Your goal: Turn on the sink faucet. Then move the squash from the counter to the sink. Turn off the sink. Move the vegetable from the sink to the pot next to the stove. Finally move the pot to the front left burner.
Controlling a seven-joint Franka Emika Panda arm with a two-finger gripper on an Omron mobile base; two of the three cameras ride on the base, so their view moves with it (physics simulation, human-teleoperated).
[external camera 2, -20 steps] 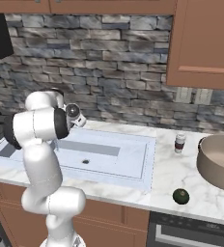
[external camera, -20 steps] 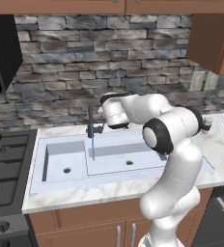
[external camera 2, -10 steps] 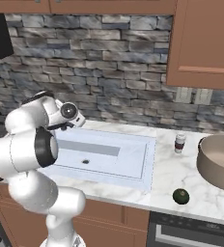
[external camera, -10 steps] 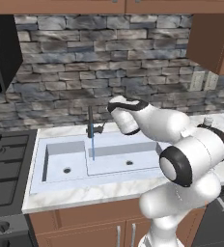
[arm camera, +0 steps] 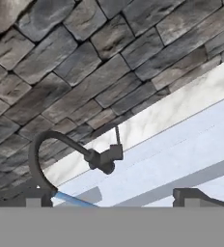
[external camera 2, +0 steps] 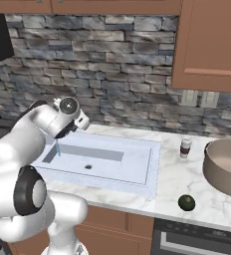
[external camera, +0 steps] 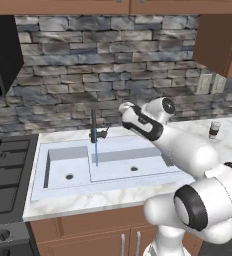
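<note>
The dark sink faucet (external camera: 93, 126) stands behind the sink (external camera: 113, 172), and a thin blue stream of water (external camera: 96, 152) runs from its spout. My gripper (external camera: 122, 108) hovers open just right of the faucet, apart from it. In the hand view the faucet's side lever (arm camera: 111, 154) lies ahead, above the gap of my gripper (arm camera: 111, 198). The dark green squash (external camera 2: 186, 202) rests on the marble counter (external camera 2: 172, 174) near its front edge. Right of it sits the brownish-grey pot (external camera 2: 227, 167).
A small jar with a dark band (external camera 2: 185, 147) stands on the counter between sink and pot. The black stove (external camera: 3, 170) lies left of the sink. A stone wall (external camera: 113, 65) backs the counter, with wooden cabinets (external camera 2: 207, 45) overhead.
The hand has drawn back from the faucet lever, a little to the right and up. Water runs throughout.
</note>
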